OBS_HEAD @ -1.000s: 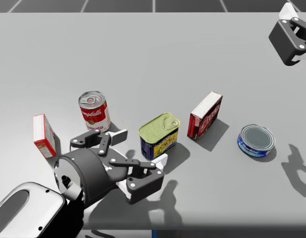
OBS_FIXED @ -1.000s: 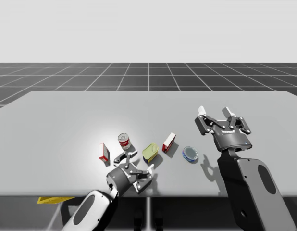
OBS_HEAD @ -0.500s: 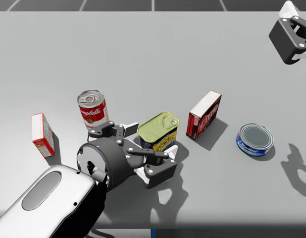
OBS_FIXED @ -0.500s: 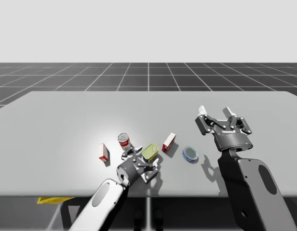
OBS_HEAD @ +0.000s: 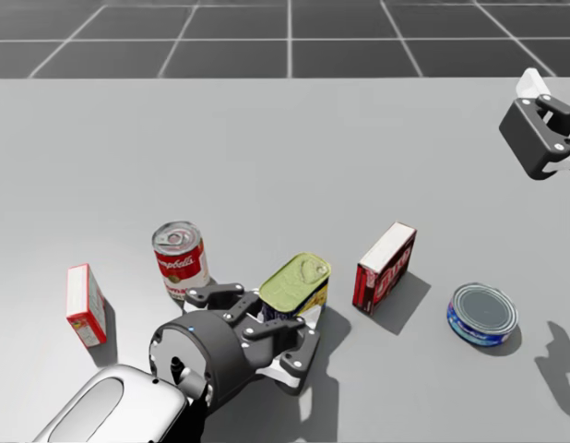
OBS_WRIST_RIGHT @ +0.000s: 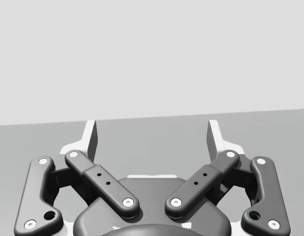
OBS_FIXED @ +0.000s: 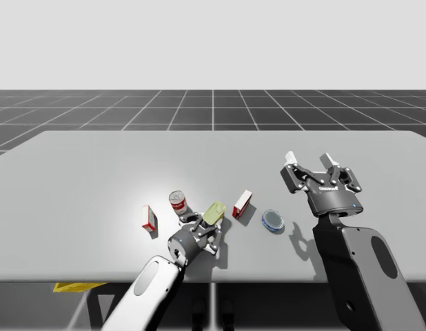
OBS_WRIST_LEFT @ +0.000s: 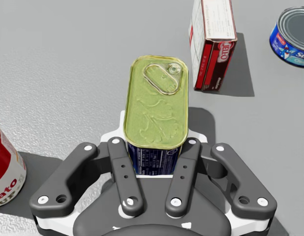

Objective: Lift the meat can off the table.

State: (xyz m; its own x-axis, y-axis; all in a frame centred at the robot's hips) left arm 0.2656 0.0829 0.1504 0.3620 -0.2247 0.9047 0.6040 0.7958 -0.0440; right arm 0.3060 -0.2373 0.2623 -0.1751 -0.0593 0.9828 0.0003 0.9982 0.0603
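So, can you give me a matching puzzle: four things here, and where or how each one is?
1. rectangular yellow-green-lidded metal can
2. red-and-white round metal can
3. flat blue round tin
4. right tool

A. open, holding nothing
B. gripped by the left tool
C. upright beside the left tool
D. lying flat near the dark red cardboard box

Pairs: 1-B, 2-C, 3-D, 4-A

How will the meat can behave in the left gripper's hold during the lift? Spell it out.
The meat can looks like rigid metal, so it probably won't dent between the left gripper's fingers. Its smooth flat sides may let it pivot; in the head view it leans. Boxy, it should not roll if dropped.
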